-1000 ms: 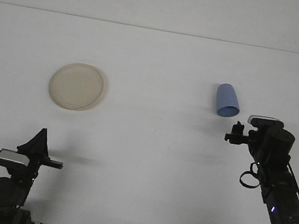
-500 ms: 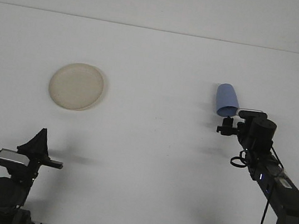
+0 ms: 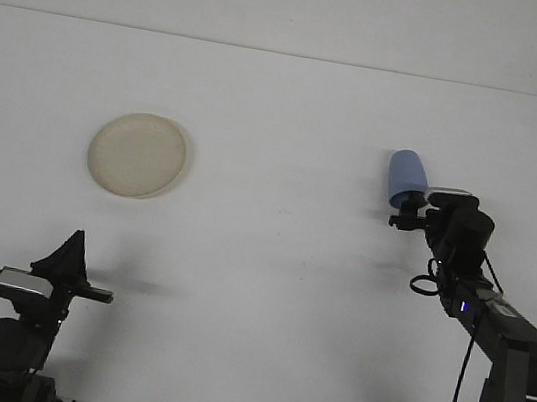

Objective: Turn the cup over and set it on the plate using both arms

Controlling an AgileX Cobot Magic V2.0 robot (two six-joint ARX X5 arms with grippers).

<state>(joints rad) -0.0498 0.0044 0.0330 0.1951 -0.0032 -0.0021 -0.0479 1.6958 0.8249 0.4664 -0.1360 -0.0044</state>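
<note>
Our right claw sits at the lower, open end of the blue cup, though we cannot tell whether its fingers are apart or clamped on the rim; the cup lies on the white worktop, right of centre. Our left claw rests low at the near left, its state also unclear; the cream plate lies well apart from the cup, far left.
</note>
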